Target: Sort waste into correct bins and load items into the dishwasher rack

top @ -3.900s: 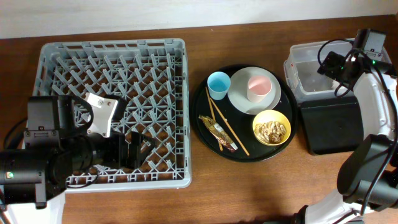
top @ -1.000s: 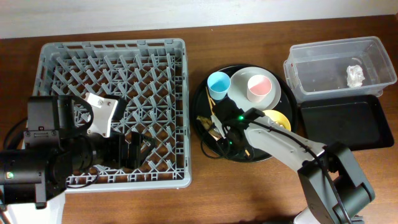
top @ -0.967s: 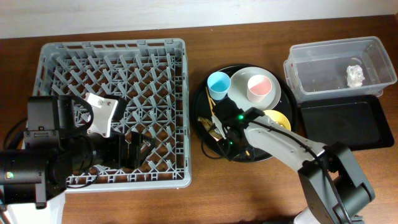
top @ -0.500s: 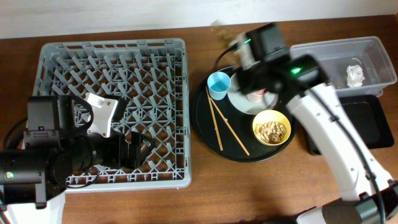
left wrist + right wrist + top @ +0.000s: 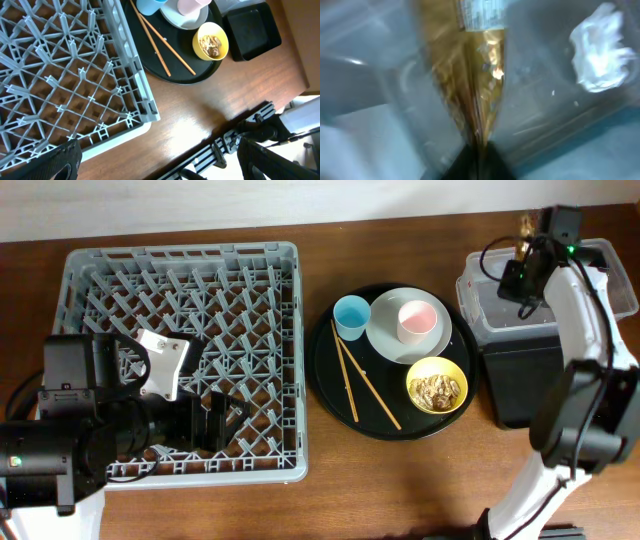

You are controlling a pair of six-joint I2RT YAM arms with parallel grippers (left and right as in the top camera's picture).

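The surface (image 5: 400, 490) is dark brown wood, running back to a pale wall (image 5: 250, 200). The grey rack (image 5: 180, 300) fills its left side, and a round black tray (image 5: 330, 395) sits in the middle. On that tray are a blue cup (image 5: 351, 315), a grey plate (image 5: 385, 335) carrying a pink cup (image 5: 415, 320), a yellow bowl (image 5: 437, 385) of brown scraps (image 5: 438, 390), and two chopsticks (image 5: 360, 380) lying in a narrow V on its left part. At the right end the clear tub (image 5: 490, 305) stands against the far side of the shallow black bin (image 5: 530, 385).

The left arm is held high over the rack's near-left part, pointing right. Its hand (image 5: 215, 425) is released, the two fingers (image 5: 60, 160) spread to the corners of the wrist view with nothing between them.

The right arm rises from the near-right corner and reaches back over the black bin and the tub, its wrist bent toward the tub's far-left corner. Its hand (image 5: 477, 155) pinches one end of the gold wrapper (image 5: 470, 75). The overhead view shows a bit of the wrapper (image 5: 522, 225) at the tub's back-left edge. The wrist view is blurred, but it shows the wrapper against the tub's clear walls, with the white tissue (image 5: 600, 50) lying inside the tub off to one side.
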